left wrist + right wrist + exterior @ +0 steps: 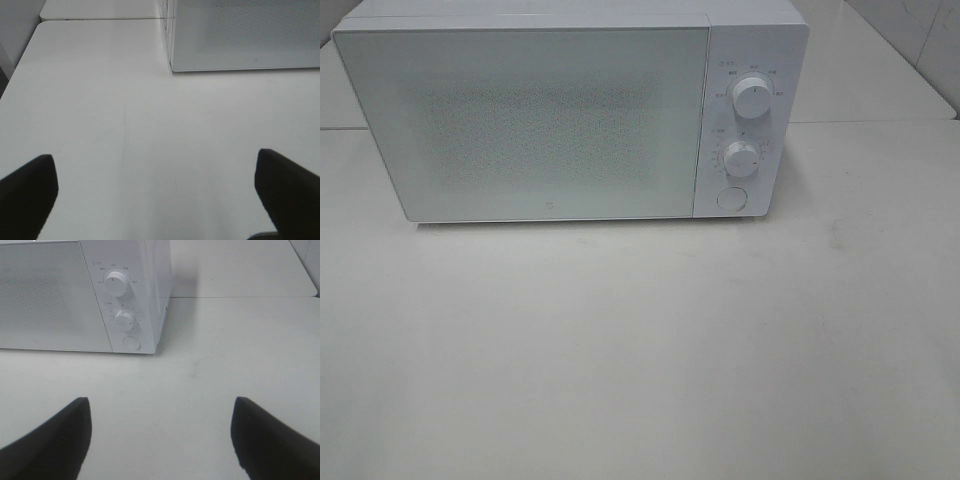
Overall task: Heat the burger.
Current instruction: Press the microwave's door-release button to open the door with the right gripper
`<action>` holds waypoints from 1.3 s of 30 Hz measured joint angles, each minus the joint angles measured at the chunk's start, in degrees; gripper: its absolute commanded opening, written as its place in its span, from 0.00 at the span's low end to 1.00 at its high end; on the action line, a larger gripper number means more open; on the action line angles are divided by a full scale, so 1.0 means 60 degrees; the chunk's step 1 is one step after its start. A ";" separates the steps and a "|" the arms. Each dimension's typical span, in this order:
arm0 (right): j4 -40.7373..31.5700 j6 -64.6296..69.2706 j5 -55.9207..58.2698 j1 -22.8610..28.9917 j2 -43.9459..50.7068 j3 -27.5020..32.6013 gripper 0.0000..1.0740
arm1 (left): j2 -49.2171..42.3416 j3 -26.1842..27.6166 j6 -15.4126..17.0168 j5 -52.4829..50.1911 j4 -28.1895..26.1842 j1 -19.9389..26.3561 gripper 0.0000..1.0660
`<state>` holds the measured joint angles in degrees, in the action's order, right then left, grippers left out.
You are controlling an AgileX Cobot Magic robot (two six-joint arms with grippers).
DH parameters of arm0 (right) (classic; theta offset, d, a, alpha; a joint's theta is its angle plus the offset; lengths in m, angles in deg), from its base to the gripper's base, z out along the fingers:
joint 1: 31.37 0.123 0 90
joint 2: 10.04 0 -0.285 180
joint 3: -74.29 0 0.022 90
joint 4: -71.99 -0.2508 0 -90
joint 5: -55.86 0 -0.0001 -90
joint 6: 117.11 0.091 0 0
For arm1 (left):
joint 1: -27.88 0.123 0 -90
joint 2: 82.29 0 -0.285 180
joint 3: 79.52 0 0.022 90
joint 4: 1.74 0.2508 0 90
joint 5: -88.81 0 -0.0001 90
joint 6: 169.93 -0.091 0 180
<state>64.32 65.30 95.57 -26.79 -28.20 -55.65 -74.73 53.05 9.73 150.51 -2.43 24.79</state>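
Closed white microwave (520, 120) on table (640, 360)

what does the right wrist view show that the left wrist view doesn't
Only the right wrist view: the microwave's control panel with its upper knob, lower knob and round button, plus the right fingers. Only the left wrist view: the lower left corner of the door and the left fingers. Both: the closed door, the white table, the seam to a second table behind, and fingers standing apart with nothing between them. The burger shows in neither.
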 measured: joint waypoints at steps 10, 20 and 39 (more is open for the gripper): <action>0.0000 -0.0038 -0.2655 0.0000 -0.2044 0.0745 0.70 | 0.0000 0.0000 0.0000 0.0000 0.0000 0.0000 0.94; -0.0010 -0.0038 -0.5510 0.0000 -0.4803 0.0831 0.70 | 0.0000 0.0000 0.0000 0.0000 0.0000 0.0000 0.94; -0.0525 -0.0964 -1.2872 0.0000 -0.9129 0.2473 0.70 | 0.0000 0.0000 0.0000 0.0000 0.0000 0.0000 0.94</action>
<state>61.16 59.51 18.33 -26.79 -82.97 -40.81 -74.73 53.05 9.73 150.51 -2.43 24.79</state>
